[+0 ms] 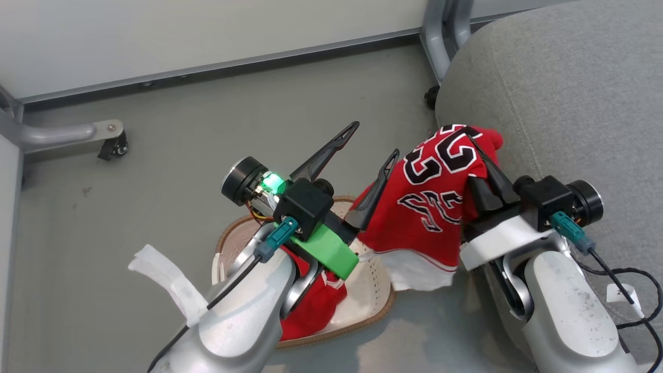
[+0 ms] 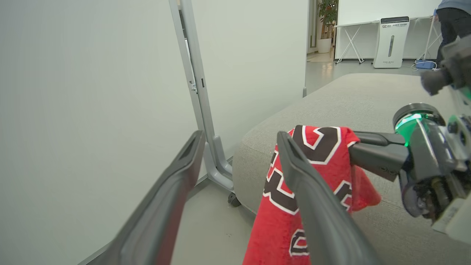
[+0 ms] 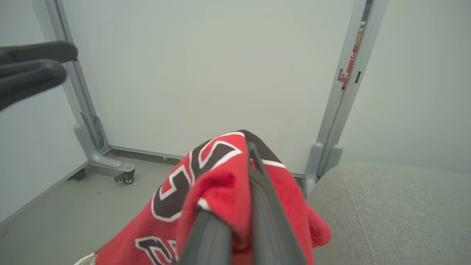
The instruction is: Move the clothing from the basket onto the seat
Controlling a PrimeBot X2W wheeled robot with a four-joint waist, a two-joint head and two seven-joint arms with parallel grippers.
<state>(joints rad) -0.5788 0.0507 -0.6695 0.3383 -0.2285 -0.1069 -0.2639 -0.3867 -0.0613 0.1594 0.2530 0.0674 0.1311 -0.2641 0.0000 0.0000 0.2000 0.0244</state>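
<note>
Right gripper (image 1: 472, 140) up close, fingers clenched tight on a bunched fold of the red jersey (image 1: 435, 202)! It holds that fold high, and the black-and-white lettering faces up as the cloth drapes down from the pinch. The top of the jersey sits right at the rounded edge of the grey seat (image 1: 559, 93); whether it touches the cushion, I cannot tell. Its white hem hangs low over the floor (image 1: 207, 119), just beside the right rim of the basket (image 1: 373, 290). Down in that basket, the red shorts (image 1: 311, 311) lie crumpled, half hidden under the left forearm. Left gripper (image 1: 375, 138) hovers above the basket with its jaws spread wide, one finger just beside the jersey's near edge. Farther out, a grey panel frame on a caster (image 1: 111, 145) stands at the floor's far side.
</note>
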